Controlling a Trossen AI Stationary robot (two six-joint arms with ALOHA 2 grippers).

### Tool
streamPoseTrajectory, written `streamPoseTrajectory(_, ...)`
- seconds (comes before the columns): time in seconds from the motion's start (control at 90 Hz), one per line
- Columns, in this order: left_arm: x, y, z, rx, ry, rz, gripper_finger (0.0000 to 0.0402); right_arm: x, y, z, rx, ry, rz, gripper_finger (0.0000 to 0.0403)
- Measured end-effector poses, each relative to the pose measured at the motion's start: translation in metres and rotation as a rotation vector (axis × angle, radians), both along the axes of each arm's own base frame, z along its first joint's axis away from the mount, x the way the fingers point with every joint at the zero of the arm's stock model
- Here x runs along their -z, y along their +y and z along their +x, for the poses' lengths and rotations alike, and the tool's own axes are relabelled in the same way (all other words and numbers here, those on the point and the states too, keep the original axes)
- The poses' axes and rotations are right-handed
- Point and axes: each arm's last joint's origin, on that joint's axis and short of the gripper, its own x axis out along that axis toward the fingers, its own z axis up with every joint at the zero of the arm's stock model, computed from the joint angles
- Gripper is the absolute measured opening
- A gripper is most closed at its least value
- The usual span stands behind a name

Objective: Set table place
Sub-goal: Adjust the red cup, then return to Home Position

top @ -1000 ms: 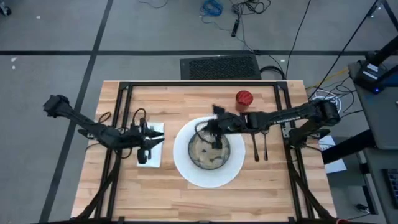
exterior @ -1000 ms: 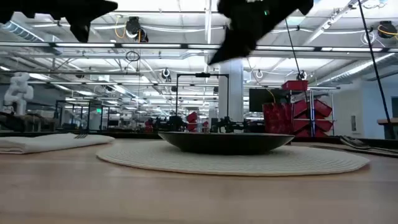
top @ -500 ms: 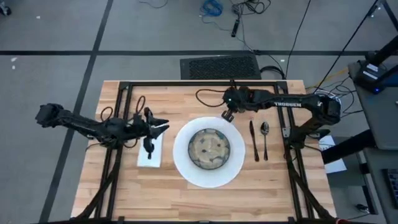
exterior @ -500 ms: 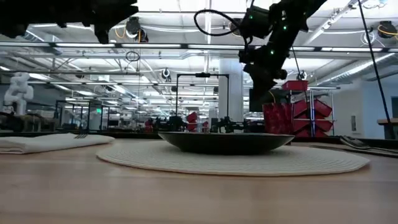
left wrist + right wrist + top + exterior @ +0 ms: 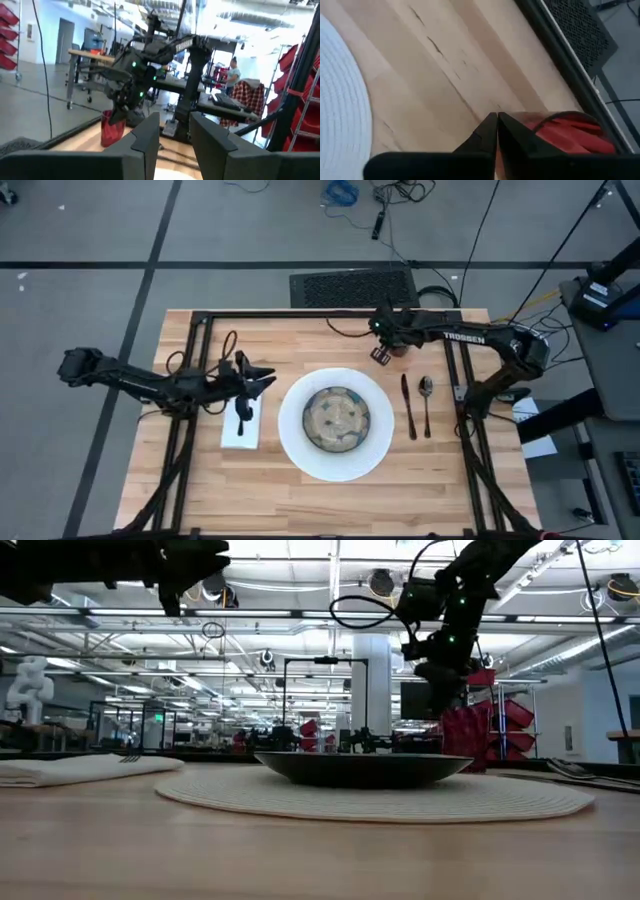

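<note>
- Sitting at the middle of the table (image 5: 300, 490), the white placemat (image 5: 296, 438) carries the speckled bowl (image 5: 336, 418) at its centre.
- At 3 o'clock from the placemat lie 2 dark pieces of cutlery, a knife (image 5: 407, 406) and a spoon (image 5: 426, 402), side by side and parallel, clear of the placemat's rim.
- At 9 o'clock from the placemat lies the white napkin (image 5: 240, 430), with a dark fork's tines (image 5: 129, 757) showing on it in the low view.
- At 1 o'clock from the placemat, near the table's far edge, stands the red cup (image 5: 570, 134), largely hidden under the right arm from above.
- The right gripper (image 5: 381, 355) hangs just beside the cup, above the tabletop between cup and placemat; its 2 fingers are pressed together with nothing between them.
- The left gripper (image 5: 262, 378) hovers over the napkin's far end, pointing toward the placemat; its fingers (image 5: 147, 135) stand slightly apart and hold nothing.
</note>
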Motion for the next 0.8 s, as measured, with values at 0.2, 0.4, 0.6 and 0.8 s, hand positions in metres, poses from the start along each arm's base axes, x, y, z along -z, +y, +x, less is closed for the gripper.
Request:
streamPoseTrajectory(0.2,-0.005,0.001,-0.005,-0.013,-0.022,0.020,0.0093,-0.015,-0.004,0.002,-0.054,-0.090,-0.093,0.0000)
streamPoseTrajectory(0.4,-0.006,0.001,-0.008,-0.016,-0.013,0.021,0.0093,-0.045,-0.001,-0.026,0.006,-0.138,-0.124,0.0000)
streamPoseTrajectory(0.6,-0.001,0.003,-0.008,-0.083,0.039,0.019,0.0093,-0.057,-0.002,-0.058,0.190,-0.151,-0.076,0.0000)
streamPoseTrajectory(0.8,-0.005,0.005,-0.019,-0.111,0.053,0.049,0.0093,-0.075,0.014,-0.066,0.139,-0.224,-0.114,0.0000)
